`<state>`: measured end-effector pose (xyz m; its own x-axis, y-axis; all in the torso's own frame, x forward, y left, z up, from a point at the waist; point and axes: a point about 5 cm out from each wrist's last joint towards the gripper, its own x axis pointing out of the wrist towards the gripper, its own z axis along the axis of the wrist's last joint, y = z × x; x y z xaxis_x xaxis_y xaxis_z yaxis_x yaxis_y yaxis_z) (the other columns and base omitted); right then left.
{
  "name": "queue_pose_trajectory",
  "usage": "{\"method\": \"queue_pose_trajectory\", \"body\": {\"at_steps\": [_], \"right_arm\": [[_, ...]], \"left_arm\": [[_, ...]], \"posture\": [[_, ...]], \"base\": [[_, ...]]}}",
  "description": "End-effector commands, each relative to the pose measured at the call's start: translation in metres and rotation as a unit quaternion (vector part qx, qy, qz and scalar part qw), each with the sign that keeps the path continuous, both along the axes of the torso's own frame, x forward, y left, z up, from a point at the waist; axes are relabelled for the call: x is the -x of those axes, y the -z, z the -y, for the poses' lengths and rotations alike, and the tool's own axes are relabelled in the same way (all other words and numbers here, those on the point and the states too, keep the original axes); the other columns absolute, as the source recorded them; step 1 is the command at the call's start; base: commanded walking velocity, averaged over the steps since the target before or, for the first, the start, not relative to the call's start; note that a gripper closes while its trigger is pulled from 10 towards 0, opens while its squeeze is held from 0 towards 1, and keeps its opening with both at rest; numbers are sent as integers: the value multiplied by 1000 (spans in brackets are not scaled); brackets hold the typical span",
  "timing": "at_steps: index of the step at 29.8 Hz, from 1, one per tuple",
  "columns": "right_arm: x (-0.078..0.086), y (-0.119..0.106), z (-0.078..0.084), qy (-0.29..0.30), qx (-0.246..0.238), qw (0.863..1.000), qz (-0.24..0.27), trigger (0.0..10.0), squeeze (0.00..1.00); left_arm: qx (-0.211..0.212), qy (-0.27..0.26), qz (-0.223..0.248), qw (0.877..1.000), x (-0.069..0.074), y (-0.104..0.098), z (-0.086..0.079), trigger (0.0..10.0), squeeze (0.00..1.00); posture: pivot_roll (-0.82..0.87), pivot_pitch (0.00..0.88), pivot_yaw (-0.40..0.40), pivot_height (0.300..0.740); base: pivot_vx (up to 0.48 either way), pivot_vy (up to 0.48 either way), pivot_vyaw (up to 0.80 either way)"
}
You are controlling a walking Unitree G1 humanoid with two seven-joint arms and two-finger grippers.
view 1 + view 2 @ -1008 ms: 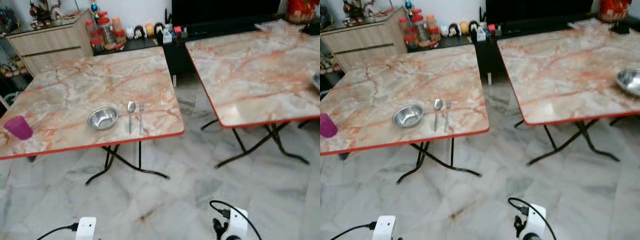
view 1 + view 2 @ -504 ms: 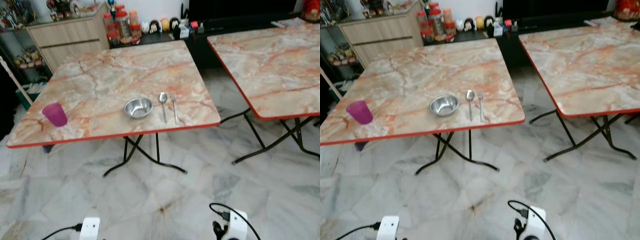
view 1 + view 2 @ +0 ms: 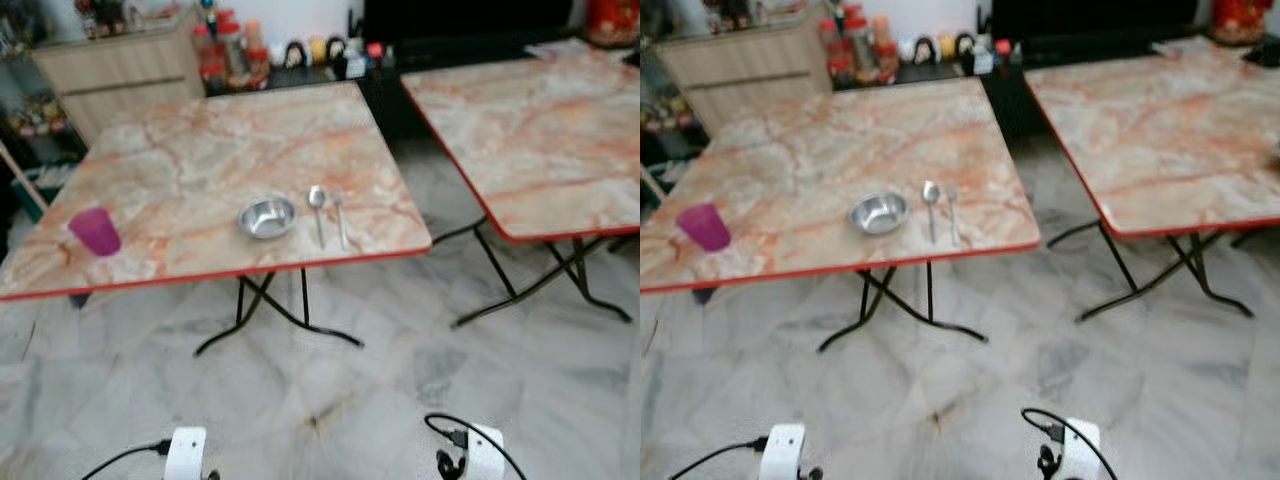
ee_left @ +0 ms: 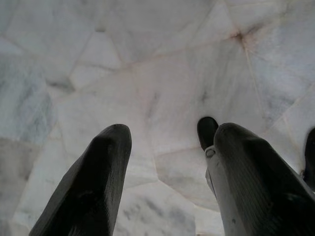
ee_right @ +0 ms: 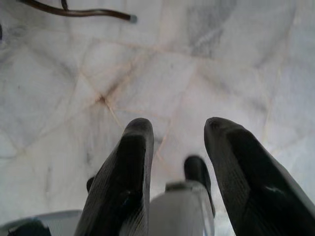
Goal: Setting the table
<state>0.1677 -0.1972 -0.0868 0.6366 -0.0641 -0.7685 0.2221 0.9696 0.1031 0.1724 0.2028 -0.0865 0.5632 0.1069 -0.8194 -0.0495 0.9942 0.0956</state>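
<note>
You have bare tabletop [image 3: 200,150] behind the bowl [image 3: 267,216], spoon [image 3: 317,203], fork [image 3: 340,215]; cup [image 3: 95,231] guards the left edge

Before me stand two tables [image 3: 200,150] of pink-and-cream marble pattern edged in red, bearing a purple cup [image 3: 95,231] and a silver bowl [image 3: 267,216], over a grey-veined white marble floor [image 3: 330,390], my fingers [image 4: 98,182] black.

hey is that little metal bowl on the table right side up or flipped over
Right side up. The metal bowl sits on the table with its open mouth facing up, rim and hollow inside visible, beside the spoon. It looks empty.
</note>
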Motion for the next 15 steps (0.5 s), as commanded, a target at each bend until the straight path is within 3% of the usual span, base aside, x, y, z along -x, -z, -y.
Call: {"method": "queue_pose_trajectory", "body": {"at_steps": [1,15], "right_arm": [[1,1,-5,-2,-9,1000,-5,10000,0],[-4,-1,-3,-24,0,1000,0,10000,0]], "left_arm": [[-2,-13,2,1000,-2,-1,-2,10000,0],[5,-35,-3,999,5,2,1,10000,0]], "posture": [[-153,0,68,740],[-153,0,50,740]], "base": [[326,0,0],[344,0,130]]}}
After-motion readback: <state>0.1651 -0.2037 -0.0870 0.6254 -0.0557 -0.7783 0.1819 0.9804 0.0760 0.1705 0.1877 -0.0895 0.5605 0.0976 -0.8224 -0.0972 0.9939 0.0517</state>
